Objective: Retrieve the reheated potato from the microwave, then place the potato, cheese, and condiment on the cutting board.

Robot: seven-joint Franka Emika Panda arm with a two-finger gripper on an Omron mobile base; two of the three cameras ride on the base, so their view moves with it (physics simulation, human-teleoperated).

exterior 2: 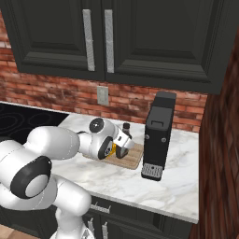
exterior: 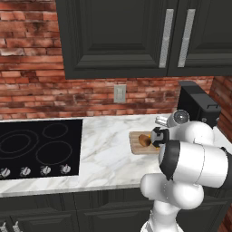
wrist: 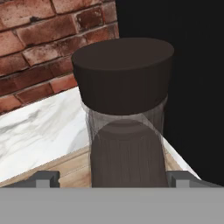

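Upright, dark-capped condiment (wrist: pixel 124 127), on cutting board (wrist: pixel 70 170)

The cutting board (exterior: pixel 137 144) is largely covered by the arm in the left base view, its right part unseen. The potato (exterior: pixel 144 139) shows partly, beside the gripper (exterior: pixel 156 137). In the hand view the condiment (wrist: pixel 124 127) runs off the bottom edge, so its foot on the board cannot be seen. The coffee machine (wrist: pixel 192 65) is cut by the right edge.
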